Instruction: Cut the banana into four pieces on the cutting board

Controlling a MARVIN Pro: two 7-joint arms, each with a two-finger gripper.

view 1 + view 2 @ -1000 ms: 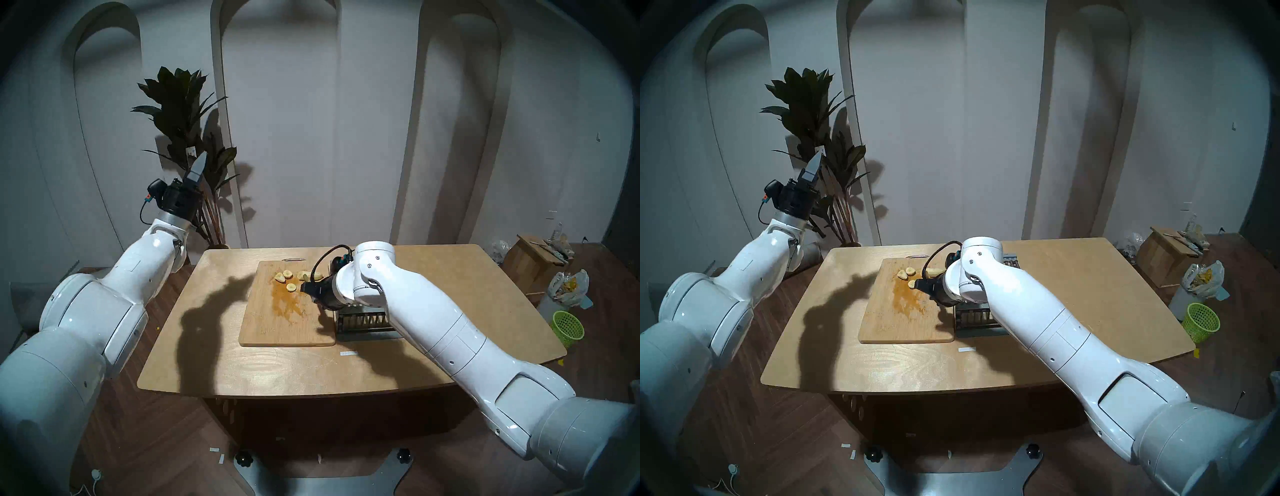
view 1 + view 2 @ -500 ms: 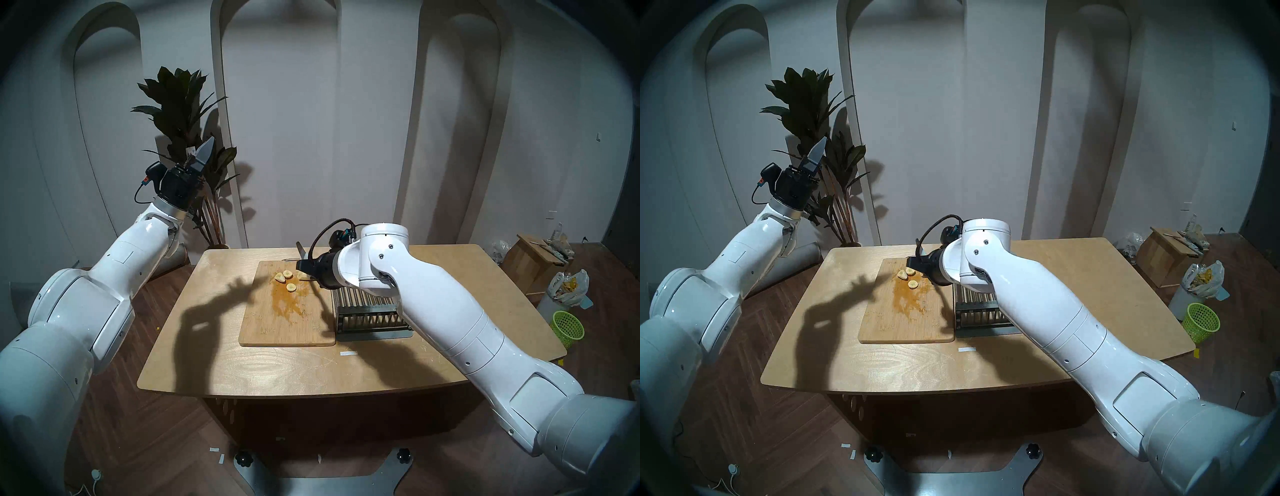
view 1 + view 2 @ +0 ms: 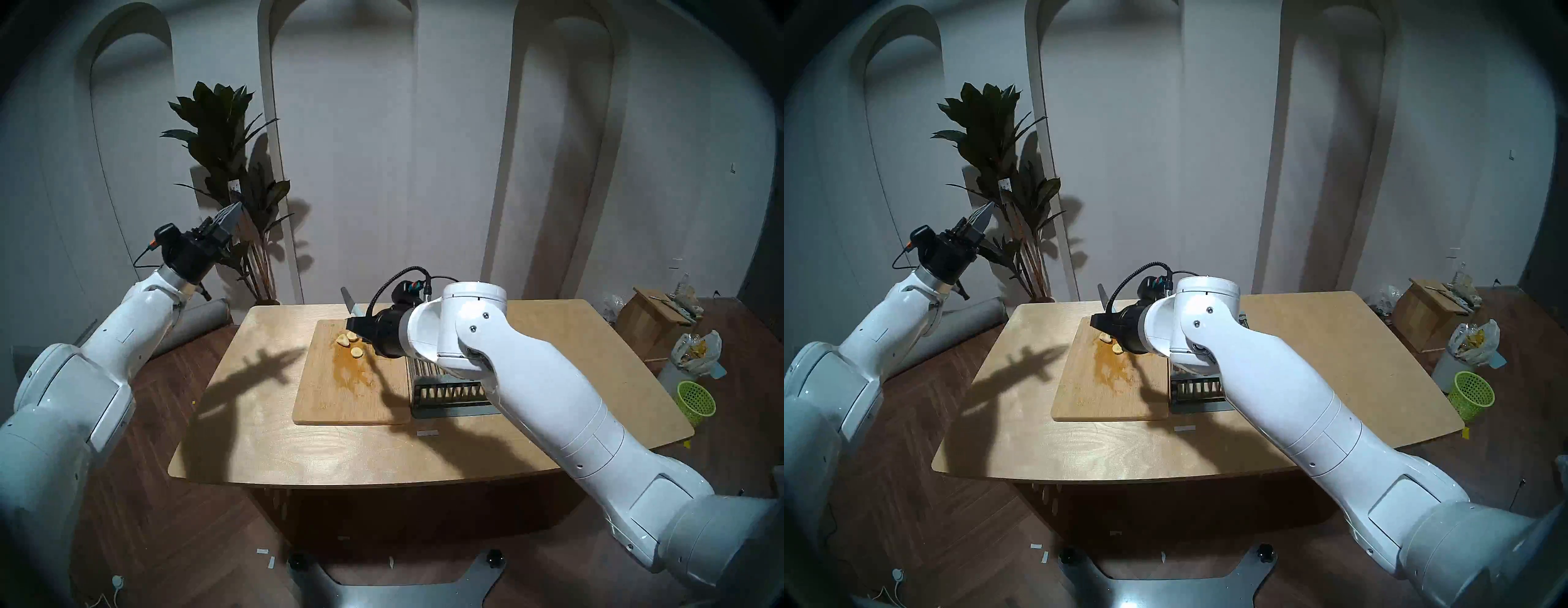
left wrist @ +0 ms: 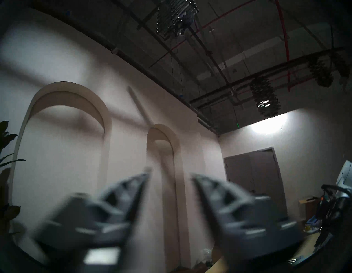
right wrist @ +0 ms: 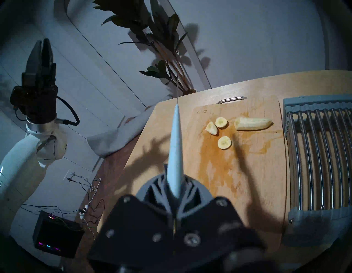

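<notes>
Both head views look down from above the near edge of the table (image 3: 297,450), facing the arched wall, and share nearly the whole scene. The left wrist view, raised at the frame's left, tilts up toward wall and ceiling. The right wrist view sits close over the cutting board (image 5: 247,171), facing the wall, and shares board and rack (image 5: 314,152) with the head views.

Grey slatted rack (image 3: 449,378) on wooden table (image 3: 263,450); potted plant (image 3: 231,140) behind.

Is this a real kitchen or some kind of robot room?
Probably a robot test room, not a kitchen: exposed dark ceiling pipes, loose floor cables, and a light-brown bamboo cutting board on a wooden table.
</notes>
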